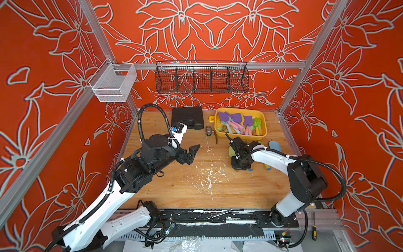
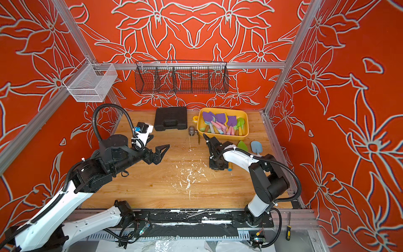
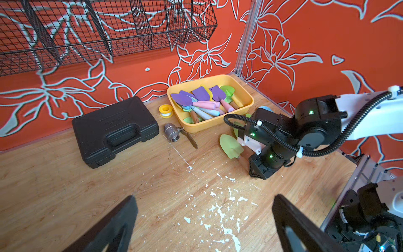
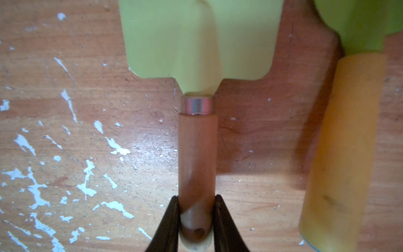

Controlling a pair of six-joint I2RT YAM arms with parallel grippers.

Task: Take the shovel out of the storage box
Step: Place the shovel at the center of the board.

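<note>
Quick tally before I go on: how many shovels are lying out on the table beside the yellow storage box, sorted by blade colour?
Green blades: 3, the brown-handled shovel gripped in the right pincer, the yellow-handled shovel beside it and another green one further right.
Blue blades: 1, the blue shovel.
Total: 4 in view.

In the right wrist view the brown-handled shovel (image 4: 197, 157) has its green blade cut off by the edge; the yellow-handled shovel (image 4: 344, 141) beside it is blurred and cropped. In both top views the right arm (image 1: 272, 158) covers most of both.
</note>
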